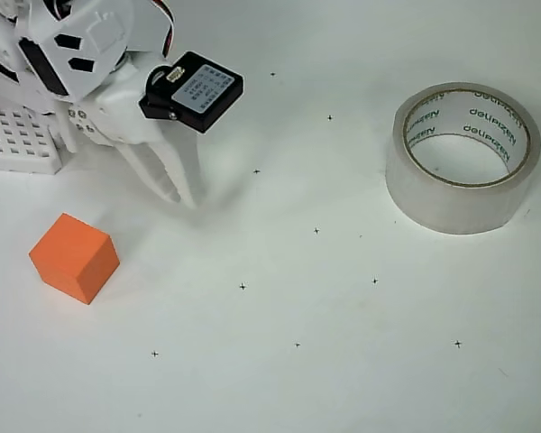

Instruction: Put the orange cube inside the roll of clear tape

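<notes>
Although the white arm's upper body is cut off by the top-left corner of the overhead view, its gripper shows clearly enough: two pale fingers run down side by side to tips that nearly meet, a narrow stance with nothing between them. A black servo block with a printed label sits over the wrist and hides part of the joint behind it. The white perforated block is cropped by the left edge and partly covered by the arm.

Taking the orange cube as landmark: it sits alone on the white table, down and to the left of the fingertips, near them but not touching. The roll of clear tape lies flat well to the cube's right and higher in the picture, its core opening facing up, green lettering on the inner cardboard only partly legible. Between cube and roll the table is bare apart from small black cross marks, and there is open surface below both things.
</notes>
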{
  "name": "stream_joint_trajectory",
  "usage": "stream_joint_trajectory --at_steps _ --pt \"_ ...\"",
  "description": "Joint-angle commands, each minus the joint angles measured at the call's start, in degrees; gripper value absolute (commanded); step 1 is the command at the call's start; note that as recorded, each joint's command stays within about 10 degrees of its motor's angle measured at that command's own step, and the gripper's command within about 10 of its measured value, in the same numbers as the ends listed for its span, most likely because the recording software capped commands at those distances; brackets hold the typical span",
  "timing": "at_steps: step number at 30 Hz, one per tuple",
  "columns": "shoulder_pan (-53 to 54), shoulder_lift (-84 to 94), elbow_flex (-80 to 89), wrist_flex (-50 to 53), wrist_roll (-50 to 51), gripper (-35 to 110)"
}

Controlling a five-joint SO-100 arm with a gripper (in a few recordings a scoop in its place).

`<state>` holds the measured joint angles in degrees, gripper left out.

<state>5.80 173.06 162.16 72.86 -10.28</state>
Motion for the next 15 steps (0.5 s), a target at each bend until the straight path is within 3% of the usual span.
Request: stream_joint_trajectory --at_steps 1,15 --pt "4.4 -3.8 -9.9 3.9 -4.0 12" --pt "12.6 -13.1 -19.5 12.9 -14.6 30"
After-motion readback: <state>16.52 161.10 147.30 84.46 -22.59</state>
